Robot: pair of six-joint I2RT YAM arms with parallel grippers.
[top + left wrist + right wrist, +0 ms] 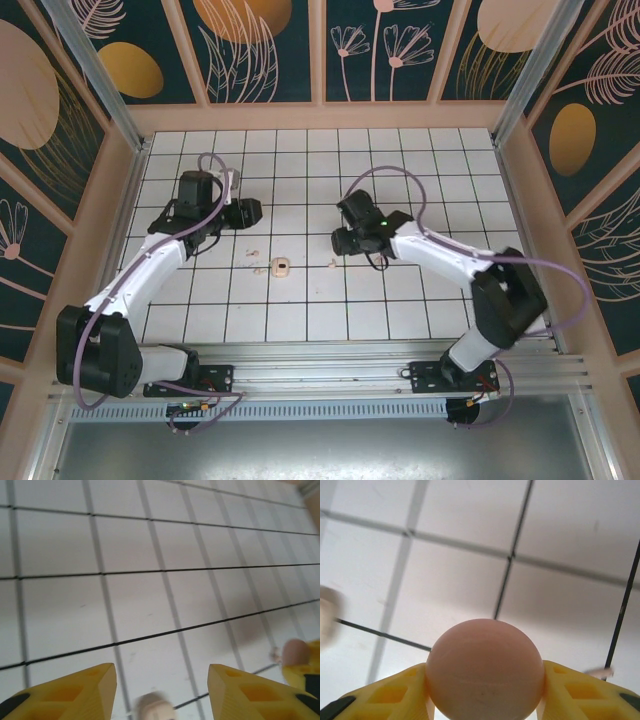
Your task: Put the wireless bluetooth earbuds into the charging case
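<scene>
1. Left gripper (pixel 161 680): fingers apart, well above the tiles.
2. Right gripper (pixel 485 680): fingers clamped on a pink round piece (pixel 485 667).
3. Case (pixel 281 267) lies between both grippers; one bud (pixel 333 263) lies near the right gripper.

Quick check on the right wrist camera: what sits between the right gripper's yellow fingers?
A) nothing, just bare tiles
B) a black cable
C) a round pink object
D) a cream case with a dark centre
C: in the right wrist view, a round pink object sits in the right gripper, with the yellow fingers against its sides.
</scene>
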